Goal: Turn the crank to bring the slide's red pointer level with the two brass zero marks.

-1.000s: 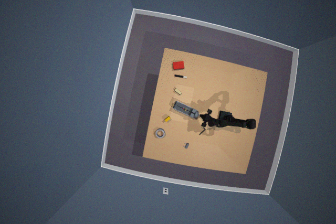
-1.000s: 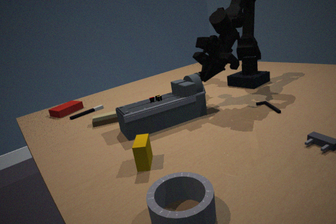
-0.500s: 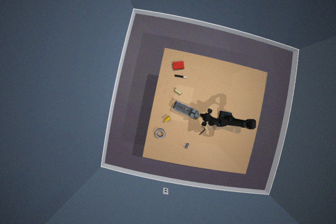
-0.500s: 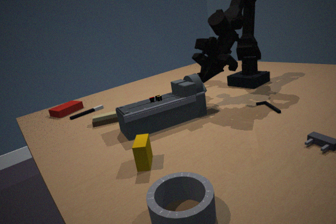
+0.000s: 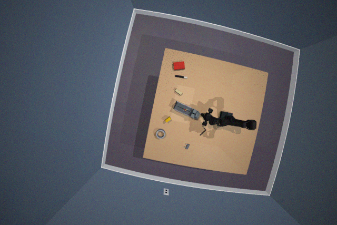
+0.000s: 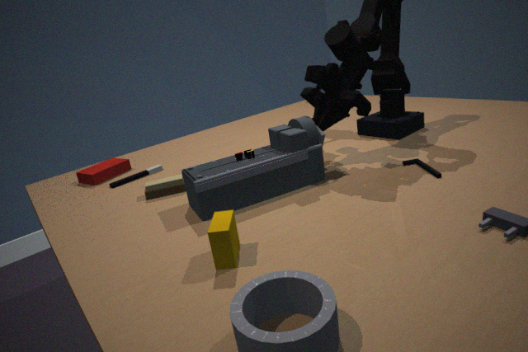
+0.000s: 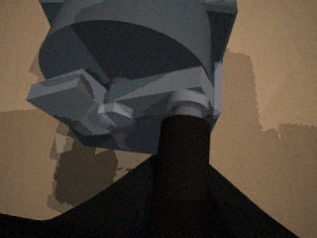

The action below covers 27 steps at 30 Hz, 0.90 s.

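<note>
The grey machine lies with its crank end toward the arm. Its red pointer sits on the slotted top, a little left of the brass marks in the exterior view, on the side away from the crank housing. In the top view they are too small to separate clearly. In the wrist view the pale crank arm runs across the round housing to the dark handle. My gripper is shut on that handle; the fingertips are dark and partly merge with it.
A black angled key lies beside the arm. A yellow block, a grey ring, a grey pronged part, a pale block, a marker and a red block stand around the machine.
</note>
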Each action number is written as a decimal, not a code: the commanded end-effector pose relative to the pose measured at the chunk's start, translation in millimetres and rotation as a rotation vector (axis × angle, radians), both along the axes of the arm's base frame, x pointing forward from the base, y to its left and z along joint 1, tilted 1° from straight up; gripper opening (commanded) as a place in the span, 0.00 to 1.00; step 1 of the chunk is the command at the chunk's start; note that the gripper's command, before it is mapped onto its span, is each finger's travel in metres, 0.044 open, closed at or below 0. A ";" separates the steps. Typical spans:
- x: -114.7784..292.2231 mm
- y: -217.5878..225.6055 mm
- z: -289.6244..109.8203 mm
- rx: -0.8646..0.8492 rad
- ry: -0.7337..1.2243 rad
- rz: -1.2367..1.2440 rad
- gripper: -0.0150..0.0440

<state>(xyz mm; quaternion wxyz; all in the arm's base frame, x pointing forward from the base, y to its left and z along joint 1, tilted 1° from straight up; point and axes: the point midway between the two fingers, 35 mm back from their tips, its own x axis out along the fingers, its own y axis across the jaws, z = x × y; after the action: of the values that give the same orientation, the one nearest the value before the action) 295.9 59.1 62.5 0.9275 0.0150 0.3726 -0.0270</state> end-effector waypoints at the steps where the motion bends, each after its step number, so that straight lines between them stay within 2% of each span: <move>1: 0.0 -4.4 -8.6 -0.006 0.013 -0.008 0.25; 27: 1.3 9.3 -40.2 -0.005 0.013 -0.008 0.25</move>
<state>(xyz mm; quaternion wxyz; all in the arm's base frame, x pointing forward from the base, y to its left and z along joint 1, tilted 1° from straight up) 296.8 63.7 28.5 0.9260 0.0128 0.3758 -0.0320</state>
